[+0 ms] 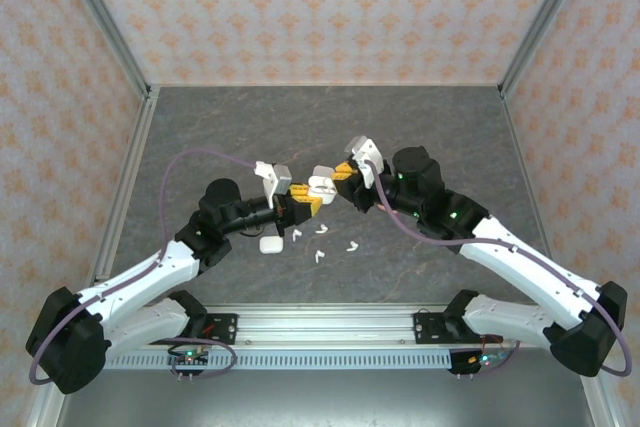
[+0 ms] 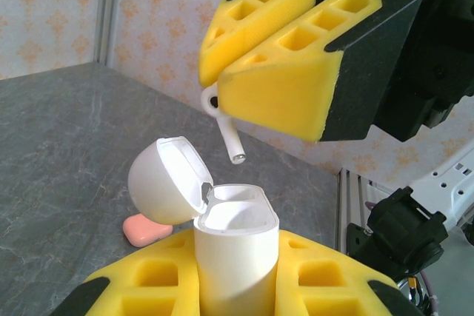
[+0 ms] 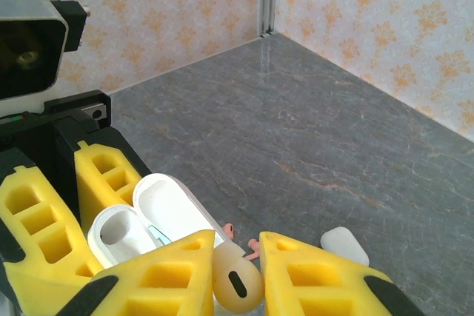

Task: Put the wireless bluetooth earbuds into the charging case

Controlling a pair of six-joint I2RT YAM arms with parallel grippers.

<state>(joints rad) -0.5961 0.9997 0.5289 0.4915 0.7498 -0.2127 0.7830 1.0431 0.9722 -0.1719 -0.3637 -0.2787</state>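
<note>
Right now the right end effector (image 2: 222, 75) has its yellow pads pressed together on a white earbud (image 2: 227, 129), pinching it by the bulb so that the stem hangs down and slightly tilted, free of everything else. Just below it, apart and not yet touching, stands the charging case (image 2: 237, 231), upright and clamped between the pads of the left end effector (image 2: 235, 283), with its lid (image 2: 164, 179) swung back and the wells open to the top. From the right wrist the same earbud sits between that end effector's own fingertips, and the open case lies close beside it, one round well plainly visible. So the step in hand looks like the insertion itself: the earbud is carried and poised, but it is not seated. The next move probably calls for a small sideways correction, since the stem tip hangs nearer the hinge side than the middle of a well, then a slow straight descent with the stem lined up to the socket, and release only once the bulb rests in its recess; the left end effector should keep the case steady and upright meanwhile. Beneath both arms, several loose earbuds (image 1: 322, 228) lie scattered on the table (image 1: 430, 127), with a closed white case (image 1: 270, 244) near them and a coral-pink case (image 2: 144, 229) behind the held one.
</note>
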